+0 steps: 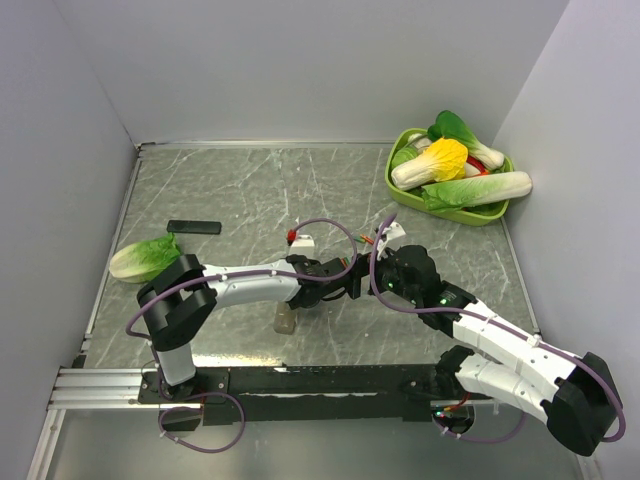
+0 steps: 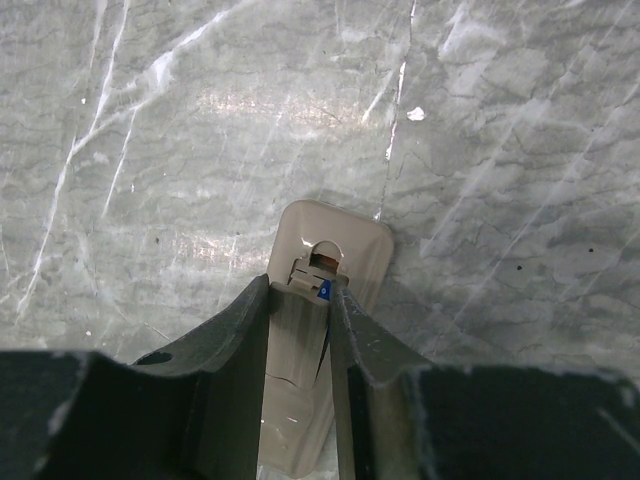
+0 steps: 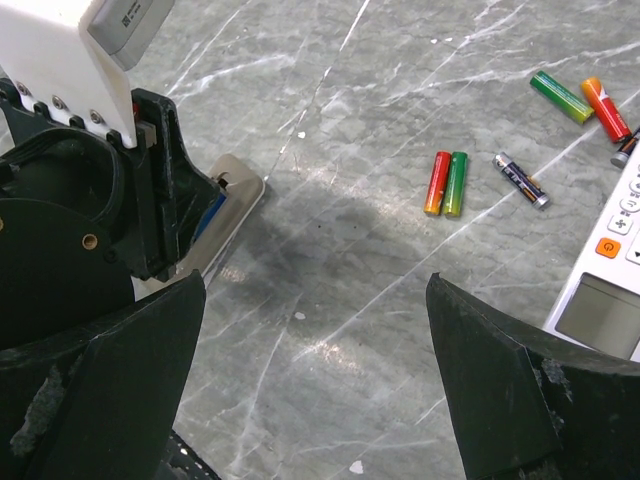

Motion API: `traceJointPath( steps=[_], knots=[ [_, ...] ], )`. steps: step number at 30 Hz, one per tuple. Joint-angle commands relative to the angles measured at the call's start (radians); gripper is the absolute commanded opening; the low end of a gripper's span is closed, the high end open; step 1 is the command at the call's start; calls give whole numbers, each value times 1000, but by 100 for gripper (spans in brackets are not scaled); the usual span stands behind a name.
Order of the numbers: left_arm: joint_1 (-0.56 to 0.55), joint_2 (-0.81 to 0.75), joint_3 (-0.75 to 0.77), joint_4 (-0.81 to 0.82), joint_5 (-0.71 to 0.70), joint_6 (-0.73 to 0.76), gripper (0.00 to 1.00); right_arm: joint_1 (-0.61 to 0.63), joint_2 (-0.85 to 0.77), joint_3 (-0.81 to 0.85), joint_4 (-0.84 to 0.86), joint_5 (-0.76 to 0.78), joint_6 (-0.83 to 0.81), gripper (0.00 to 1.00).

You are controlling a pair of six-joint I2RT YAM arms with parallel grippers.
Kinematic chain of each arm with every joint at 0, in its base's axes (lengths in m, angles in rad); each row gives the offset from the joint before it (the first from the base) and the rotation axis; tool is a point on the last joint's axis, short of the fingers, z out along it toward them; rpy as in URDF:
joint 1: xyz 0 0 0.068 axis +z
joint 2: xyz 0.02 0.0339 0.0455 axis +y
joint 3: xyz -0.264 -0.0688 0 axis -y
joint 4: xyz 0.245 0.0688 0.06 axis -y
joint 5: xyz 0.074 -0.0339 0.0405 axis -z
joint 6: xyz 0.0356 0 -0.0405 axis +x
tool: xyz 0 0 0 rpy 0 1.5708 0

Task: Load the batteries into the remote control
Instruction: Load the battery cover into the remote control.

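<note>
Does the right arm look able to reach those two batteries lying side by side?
Probably yes. The right gripper is open, and the two batteries lie ahead of it on the table, with nothing standing between.

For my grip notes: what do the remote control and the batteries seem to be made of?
The remote control looks like beige moulded plastic, satin: even colour, soft sheen, rounded corners. The batteries wear a glossy green, red and orange wrap with bright highlights; probably metal beneath, but that hardly shows.
</note>
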Motion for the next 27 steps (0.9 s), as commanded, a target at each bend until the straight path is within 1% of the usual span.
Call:
traceJointPath(
  steps=[1, 10, 11, 15, 16, 18, 20, 23, 24, 26, 27],
  knots=[
    [-19, 2, 20, 35, 5, 34, 33, 3, -6, 4, 57, -20, 10, 100],
    [-19, 18, 29, 27, 10, 31, 38, 3, -7, 4, 53, -18, 7, 100],
    [-19, 20, 29, 26, 10, 31, 41, 2, -7, 6, 56, -20, 9, 100],
    [-19, 15, 32, 27, 11, 29, 44, 2, -1, 8, 56, -21, 9, 100],
    [-19, 9, 32, 27, 11, 28, 47, 3, -1, 9, 56, -23, 9, 100],
    [-19, -4, 34, 26, 10, 25, 49, 2, -1, 11, 54, -23, 7, 100],
    [-21, -20, 35, 17, 7, 11, 53, 2, 0, 9, 54, -23, 9, 100],
    [-19, -69, 26, 17, 5, -7, 53, 3, 3, 15, 54, -33, 9, 100],
    [-19, -110, 10, 30, 7, -10, 54, 2, 14, 21, 54, -40, 7, 100],
    [-18, -161, -18, 53, 8, -27, 58, 3, 29, 40, 51, -72, 1, 100],
    [-18, -219, -56, 78, 11, -35, 65, 3, 48, 47, 53, -79, -1, 100]
  ],
)
